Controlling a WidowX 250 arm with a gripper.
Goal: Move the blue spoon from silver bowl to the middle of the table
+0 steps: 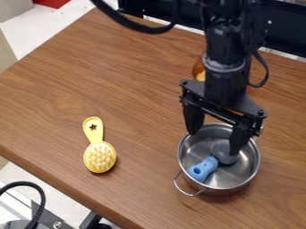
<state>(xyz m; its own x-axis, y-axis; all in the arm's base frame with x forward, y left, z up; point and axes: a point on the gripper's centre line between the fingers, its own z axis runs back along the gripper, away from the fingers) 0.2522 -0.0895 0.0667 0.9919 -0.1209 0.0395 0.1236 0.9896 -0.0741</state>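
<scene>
Spoon (204, 168): blue handle, hole near its end; grey, rounded head. Lies inside bowl (237, 177), handle toward lower left of view, head toward upper right. Bowl: shiny silver metal, round, upright, wire loop handle at lower left; sits on table (140, 100), lower right of view. Table: brown, wood-grained top.

Shiny metal bowl (249, 173); smooth wood-grain table (140, 89); yellow brush (99, 157), apparently matt plastic.
</scene>
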